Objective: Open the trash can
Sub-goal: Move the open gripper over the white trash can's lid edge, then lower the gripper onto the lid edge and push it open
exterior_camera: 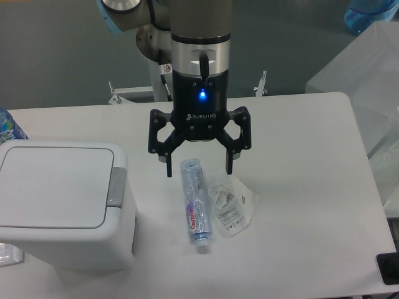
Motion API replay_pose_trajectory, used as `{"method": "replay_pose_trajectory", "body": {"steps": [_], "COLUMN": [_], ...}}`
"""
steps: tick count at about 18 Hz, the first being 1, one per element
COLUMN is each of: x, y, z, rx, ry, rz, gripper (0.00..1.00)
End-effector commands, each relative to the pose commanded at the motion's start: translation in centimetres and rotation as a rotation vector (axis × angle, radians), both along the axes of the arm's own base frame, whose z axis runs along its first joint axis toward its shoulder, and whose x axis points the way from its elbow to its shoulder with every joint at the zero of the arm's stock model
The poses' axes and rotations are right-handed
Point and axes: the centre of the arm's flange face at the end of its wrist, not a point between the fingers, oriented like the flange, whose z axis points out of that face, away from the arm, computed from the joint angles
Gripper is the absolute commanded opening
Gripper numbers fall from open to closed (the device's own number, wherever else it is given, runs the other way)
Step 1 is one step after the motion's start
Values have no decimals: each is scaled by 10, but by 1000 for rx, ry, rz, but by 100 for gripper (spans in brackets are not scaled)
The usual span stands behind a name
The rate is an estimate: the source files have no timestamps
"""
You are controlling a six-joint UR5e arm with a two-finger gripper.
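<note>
The bin ran off the left edge; beside it, a blue bottle was mostly cropped.

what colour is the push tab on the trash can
Grey, on the white trash can; its push tab shows clearly in the fixed camera view.

Only 1 view is supplied, taken by a fixed camera set above the front edge of the white table and tilted steeply downward toward the far edge. The tabletop is seen at close range and fills most of the frame. The arm's base is framed at upper centre, against grey floor beyond. The trash can is cut off at the lower left edge. No second view is available for overlap.
</note>
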Motion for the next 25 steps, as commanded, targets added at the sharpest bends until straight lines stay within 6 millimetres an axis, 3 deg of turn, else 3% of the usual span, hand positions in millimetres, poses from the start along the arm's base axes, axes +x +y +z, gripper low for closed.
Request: {"method": "replay_pose_trajectory", "body": {"steps": [4,12,25], "x": [12,31,63], "y": [9,22,32], "z": [-10,-49,-62], "rx": [4,-43,-68], "ry": [-50,-121,-137], "rz": [41,50,2], "gripper": [100,100,100]}}
